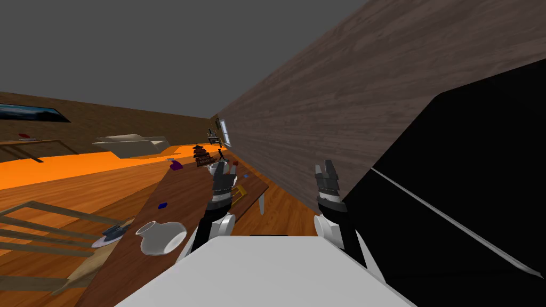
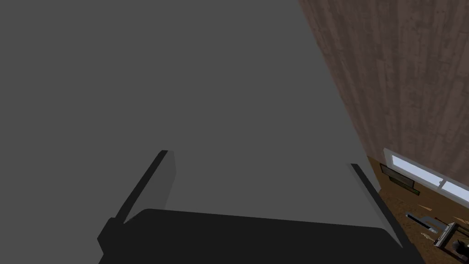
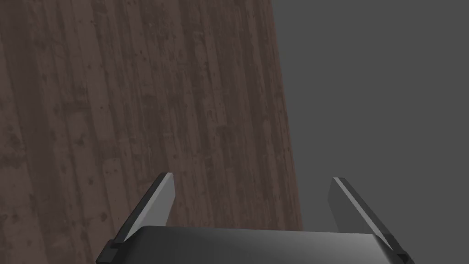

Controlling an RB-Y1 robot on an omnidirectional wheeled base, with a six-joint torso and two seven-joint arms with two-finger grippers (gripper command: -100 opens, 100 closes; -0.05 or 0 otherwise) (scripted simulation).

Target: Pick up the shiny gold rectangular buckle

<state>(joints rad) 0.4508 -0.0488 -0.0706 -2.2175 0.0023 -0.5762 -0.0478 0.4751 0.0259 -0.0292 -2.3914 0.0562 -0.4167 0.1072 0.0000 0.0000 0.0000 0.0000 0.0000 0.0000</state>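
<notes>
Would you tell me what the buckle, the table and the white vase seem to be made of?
The buckle looks like thin metal, gold-yellow; it is too small to show shine. The table looks like wood: brown, faintly streaked, matte. The vase is smooth plain white, perhaps ceramic, but the look leaves that open.

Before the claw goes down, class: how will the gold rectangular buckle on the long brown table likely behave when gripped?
The gold buckle looks like a thin open frame lying flat on the table, so it is probably stiff and light. Being flat, it should slide rather than roll. Its thin edges may slip from a grip.
</notes>
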